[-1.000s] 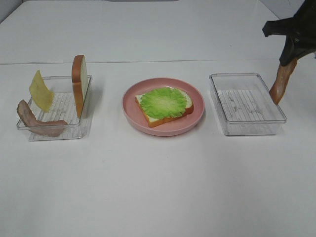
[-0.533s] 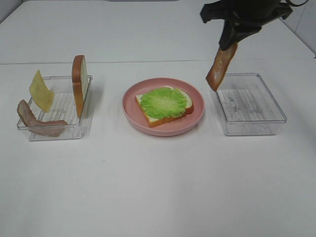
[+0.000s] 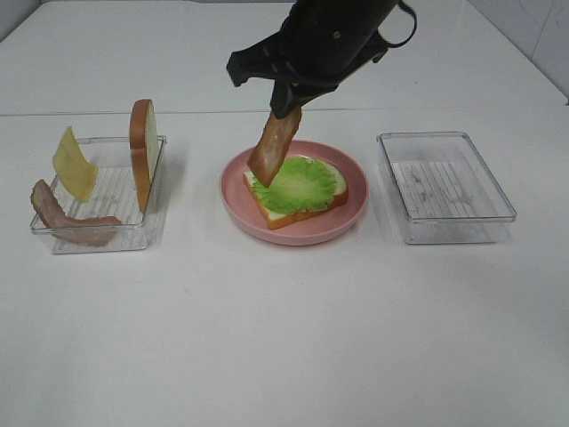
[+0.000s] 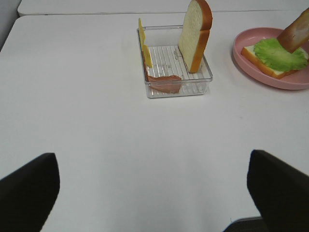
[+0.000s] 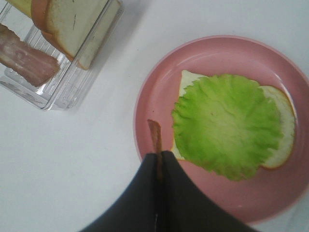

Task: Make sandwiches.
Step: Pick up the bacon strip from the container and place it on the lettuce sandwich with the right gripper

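Note:
A bread slice (image 3: pixel 331 195) topped with a green lettuce leaf (image 3: pixel 296 184) lies on the pink plate (image 3: pixel 307 229) in the middle. My right gripper (image 3: pixel 288 100) is shut on a brown bacon strip (image 3: pixel 274 146) that hangs over the plate's left part, just above the lettuce edge; the right wrist view shows the strip (image 5: pixel 155 137) edge-on. The left tray (image 3: pixel 107 191) holds an upright bread slice (image 3: pixel 142 151), a yellow cheese slice (image 3: pixel 73 164) and a second bacon strip (image 3: pixel 69 222). My left gripper's fingers (image 4: pixel 29 191) are spread wide over bare table, well short of that tray.
A clear plastic tray (image 3: pixel 443 185) stands to the right of the plate with nothing in it. The white table (image 3: pixel 284 338) runs on to the front. The left tray (image 4: pixel 174 67) and plate (image 4: pixel 270 77) show far off in the left wrist view.
My right gripper has carried the bacon strip leftward from beside the right tray, across it, to over the plate's left side. Nothing else has moved.

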Controlling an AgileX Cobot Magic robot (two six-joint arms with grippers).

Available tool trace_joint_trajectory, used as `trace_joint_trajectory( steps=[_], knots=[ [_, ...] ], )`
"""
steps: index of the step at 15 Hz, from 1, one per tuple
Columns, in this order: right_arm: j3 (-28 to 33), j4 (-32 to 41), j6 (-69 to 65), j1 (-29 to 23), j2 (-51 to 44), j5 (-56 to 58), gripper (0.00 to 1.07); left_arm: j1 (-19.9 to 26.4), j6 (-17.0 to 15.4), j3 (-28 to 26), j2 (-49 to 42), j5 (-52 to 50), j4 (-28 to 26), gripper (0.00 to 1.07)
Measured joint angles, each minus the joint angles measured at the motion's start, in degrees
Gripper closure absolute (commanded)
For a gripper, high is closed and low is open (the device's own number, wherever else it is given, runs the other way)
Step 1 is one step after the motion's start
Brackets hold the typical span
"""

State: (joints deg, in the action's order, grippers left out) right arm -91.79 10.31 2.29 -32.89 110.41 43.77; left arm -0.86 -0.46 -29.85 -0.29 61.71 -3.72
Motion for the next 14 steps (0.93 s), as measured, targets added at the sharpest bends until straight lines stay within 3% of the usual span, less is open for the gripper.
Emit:
trace_joint_trajectory(
  steps=[5,9,11,14],
  knots=[
    [0.0,3.1,0.7,-0.7,6.9,-5.8,1.07,0.0,0.0,0.0,0.0,0.0,0.0,0.06],
    [0.0,-5.2,-0.3,-0.7,10.5,-8.9,1.07,0.0,0.0,0.0,0.0,0.0,0.0,0.06],
    [0.0,-14.0,-3.1,-0.7,11.9,-10.5,1.07,0.0,0.0,0.0,0.0,0.0,0.0,0.06],
    [-0.1,-21.8,-3.4,-0.7,13.3,-11.9,1.07,0.0,0.0,0.0,0.0,0.0,0.0,0.06]
  ],
)
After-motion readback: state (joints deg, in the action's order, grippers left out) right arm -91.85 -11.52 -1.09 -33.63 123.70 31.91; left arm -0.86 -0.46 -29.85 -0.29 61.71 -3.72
